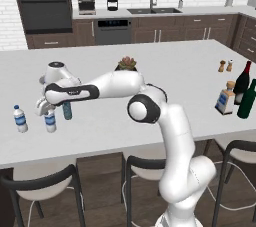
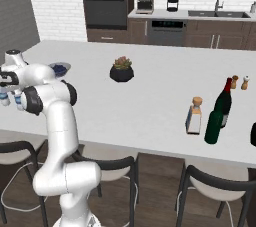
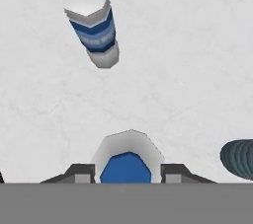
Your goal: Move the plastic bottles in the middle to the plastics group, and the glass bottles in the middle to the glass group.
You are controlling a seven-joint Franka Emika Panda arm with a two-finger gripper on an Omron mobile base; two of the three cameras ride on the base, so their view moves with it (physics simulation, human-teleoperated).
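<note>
A white robot arm reaches far to its left across the pale kitchen island (image 1: pixel 150 61), its gripper (image 1: pixel 48 111) pointing down and closed around the top of a small clear water bottle (image 1: pixel 50 121) with a blue-and-white label. From the hand view, the two dark fingertips (image 3: pixel 79 172) are on either side of that bottle's body, below the blue cap (image 3: pixel 125 168). The bottle stands upright on the counter, between a second small labelled water bottle (image 1: pixel 20 119) to the robot's left and a slimmer blue-tinted bottle (image 1: pixel 67 111) just beside it on the other side. At the far right end of the island, well apart from the arm, a squat square bottle (image 1: pixel 226 98) with a tan stopper, a tall dark green wine bottle (image 1: pixel 247 99) and a near-black wine bottle with a red neck (image 1: pixel 243 82) stand close together. A small potted succulent (image 2: pixel 122 69) sits mid-counter.
</note>
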